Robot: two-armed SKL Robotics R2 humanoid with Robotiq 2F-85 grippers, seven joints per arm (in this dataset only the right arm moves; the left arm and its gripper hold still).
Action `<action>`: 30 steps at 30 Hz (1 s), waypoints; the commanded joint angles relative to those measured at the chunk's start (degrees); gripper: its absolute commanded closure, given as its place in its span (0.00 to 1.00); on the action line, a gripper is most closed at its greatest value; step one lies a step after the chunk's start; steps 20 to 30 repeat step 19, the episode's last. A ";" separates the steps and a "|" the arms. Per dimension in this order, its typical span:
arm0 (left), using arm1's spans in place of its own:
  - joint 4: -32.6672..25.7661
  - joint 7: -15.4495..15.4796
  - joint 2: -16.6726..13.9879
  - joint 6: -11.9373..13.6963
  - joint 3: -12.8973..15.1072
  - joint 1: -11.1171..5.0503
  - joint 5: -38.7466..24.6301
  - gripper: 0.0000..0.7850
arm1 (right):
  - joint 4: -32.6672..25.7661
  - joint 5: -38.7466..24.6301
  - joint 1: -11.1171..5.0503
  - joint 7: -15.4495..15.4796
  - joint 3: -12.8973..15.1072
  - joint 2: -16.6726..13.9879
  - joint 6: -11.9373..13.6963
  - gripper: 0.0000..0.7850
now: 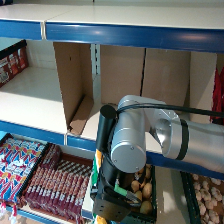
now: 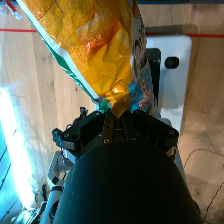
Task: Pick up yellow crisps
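The yellow crisps [image 2: 95, 45] are a crinkly yellow foil bag with a green-and-white edge and a light-blue panel. In the right wrist view the bag hangs from my gripper, with wooden floor behind it. My right gripper [image 2: 116, 114] is shut on the bag's crimped end, its two black fingers pinching the foil. In the head view my right arm [image 1: 150, 140] reaches across the shelving and its grey joint covers most of the gripper and the bag.
Blue-edged shelves [image 1: 125, 35] fill the head view. An open cardboard box [image 1: 85, 85] stands on the middle shelf. Dark red packets [image 1: 55, 185] lie in a tray at lower left, and a tray of pale items [image 1: 207, 200] is at lower right. A black crate [image 1: 12, 62] sits at bottom centre.
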 commanded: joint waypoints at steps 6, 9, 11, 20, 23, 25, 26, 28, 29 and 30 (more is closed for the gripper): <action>0.00 0.00 0.00 0.00 0.00 0.00 0.00 1.00 | -0.01 -2.52 -4.16 0.27 3.77 0.11 -3.39 1.00; 0.00 0.00 0.00 0.00 0.00 0.00 0.00 1.00 | -0.01 -2.59 -4.31 0.29 4.04 0.38 -3.63 1.00; 0.00 0.00 0.00 0.00 0.00 0.00 0.00 1.00 | -0.01 -2.61 -4.45 0.34 4.16 0.44 -3.70 1.00; 0.00 0.00 0.00 0.00 0.00 0.00 0.00 1.00 | -0.01 -3.06 -4.94 0.34 4.39 0.10 -4.31 1.00; 0.00 0.00 0.00 0.00 0.00 0.00 0.00 1.00 | -0.01 -3.06 -4.94 0.34 4.39 0.10 -4.31 1.00; 0.00 0.00 0.00 0.00 0.00 0.00 0.00 1.00 | -0.01 -3.06 -4.94 0.34 4.39 0.10 -4.31 1.00; 0.00 0.00 0.00 0.00 0.00 0.00 0.00 1.00 | -0.01 -3.06 -4.94 0.34 4.39 0.10 -4.31 1.00; 0.00 0.00 0.00 0.00 0.00 0.00 0.00 1.00 | -0.01 -3.06 -4.94 0.34 4.39 0.10 -4.31 1.00; 0.00 0.00 0.00 0.00 0.00 0.00 0.00 1.00 | -0.01 -3.06 -4.94 0.34 4.39 0.10 -4.31 1.00; 0.00 0.00 0.00 0.00 0.00 0.00 0.00 1.00 | -0.01 -3.06 -4.94 0.34 4.39 0.10 -4.31 1.00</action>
